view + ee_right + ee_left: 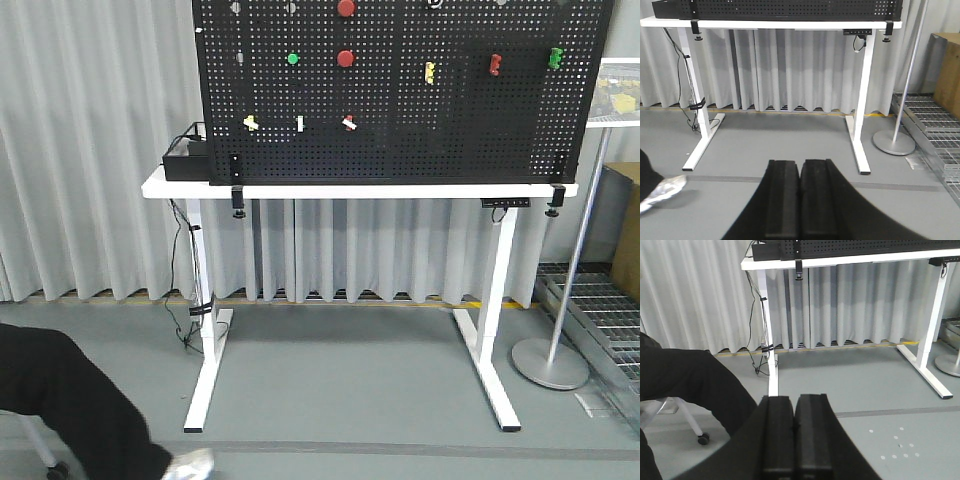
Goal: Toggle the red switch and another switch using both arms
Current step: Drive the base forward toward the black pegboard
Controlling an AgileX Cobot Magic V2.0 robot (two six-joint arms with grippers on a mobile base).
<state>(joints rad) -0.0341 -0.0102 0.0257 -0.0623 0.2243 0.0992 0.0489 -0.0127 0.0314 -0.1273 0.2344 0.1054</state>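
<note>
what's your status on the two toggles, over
Left gripper shut, right gripper shut, both low, short of the table. Red switch and pale-yellow switch untouched on the pegboard. Dark-clothed leg beside left gripper.

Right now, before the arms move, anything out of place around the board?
Yes: a person's leg in black trousers and a silver shoe sit at lower left, on the floor short of the table. Nothing on the board looks askew or damaged.
</note>
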